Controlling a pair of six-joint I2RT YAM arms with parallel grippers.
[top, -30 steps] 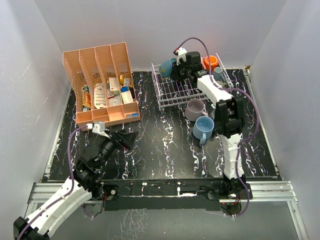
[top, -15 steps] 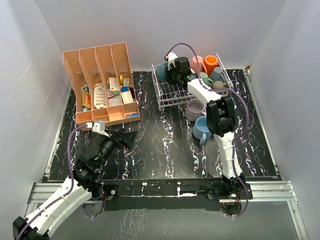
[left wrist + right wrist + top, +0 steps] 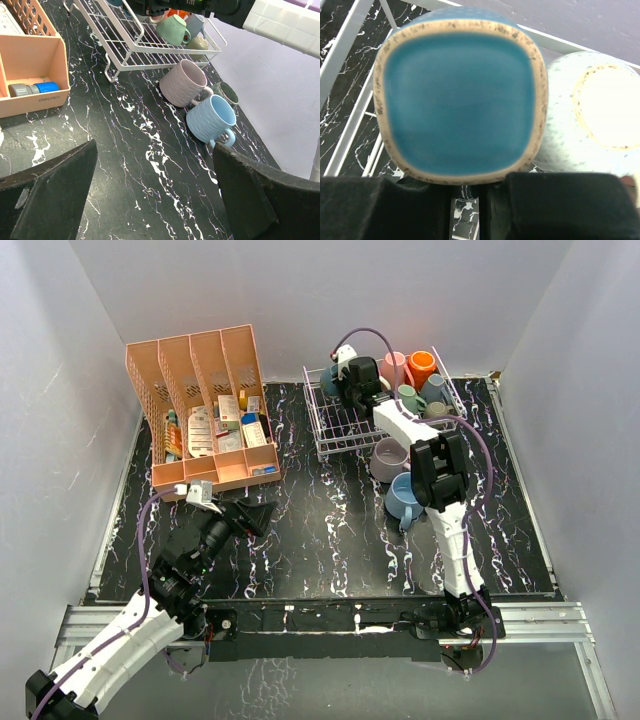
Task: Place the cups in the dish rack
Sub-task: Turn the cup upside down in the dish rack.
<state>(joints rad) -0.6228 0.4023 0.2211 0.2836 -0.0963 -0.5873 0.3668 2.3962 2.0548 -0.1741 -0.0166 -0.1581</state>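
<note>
The white wire dish rack (image 3: 345,430) stands at the back right. My right gripper (image 3: 346,380) reaches into its far left corner, shut on a teal cup (image 3: 328,378). In the right wrist view the teal cup's base (image 3: 462,97) fills the frame above my right gripper (image 3: 470,187) and hides the fingertips, with a pale mint cup (image 3: 600,110) beside it. Pink (image 3: 392,368), orange (image 3: 421,364) and mint (image 3: 410,398) cups lie in the rack. Lilac (image 3: 182,82), light blue (image 3: 211,119) and dark grey (image 3: 227,92) cups stand on the table. My left gripper (image 3: 155,200) hangs open above bare table.
A salmon-pink slotted organizer (image 3: 200,410) full of small items stands at the back left, its front bin (image 3: 30,65) near my left gripper. White walls close in the table on three sides. The right arm's forearm (image 3: 440,470) passes over the cups on the table.
My right gripper has carried the teal cup a little down and leftward at the rack's far left corner. The left arm has barely moved.
</note>
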